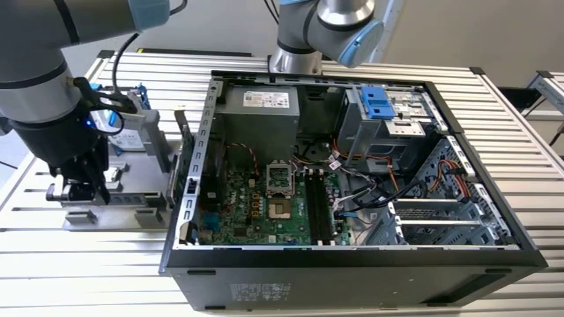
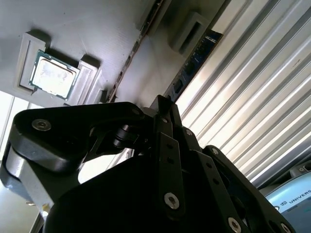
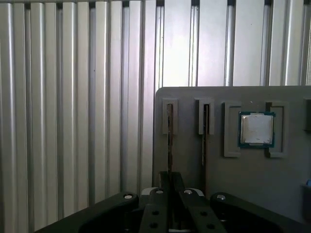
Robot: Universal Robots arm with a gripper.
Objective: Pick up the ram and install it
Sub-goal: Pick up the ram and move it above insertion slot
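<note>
Status: gripper [image 3: 170, 177] low over grey holder [image 3: 243, 179]; claw looks closed, pinching ram [image 3: 169, 131]. Ram held upright above slot nearest holder's edge, already lifted out. Second stick [image 3: 204, 141] in next slot of holder, processor chip [image 3: 256, 128] further along holder. Computer case [image 1: 352, 264] just beside holder; its memory slots [image 1: 316, 205] seem empty. Judgement: grasp and lift reached; carrying to case and installing left.

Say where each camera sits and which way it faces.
Exterior view: off the arm, high, looking down into the open computer case on the table; arm and gripper at the exterior view's left.
First wrist view: on the wrist, looking past the gripper at the grey holder and ram sticks.
Second wrist view: on the wrist, looking aslant past the gripper at that holder.
Shared: both wrist views show the processor.
</note>
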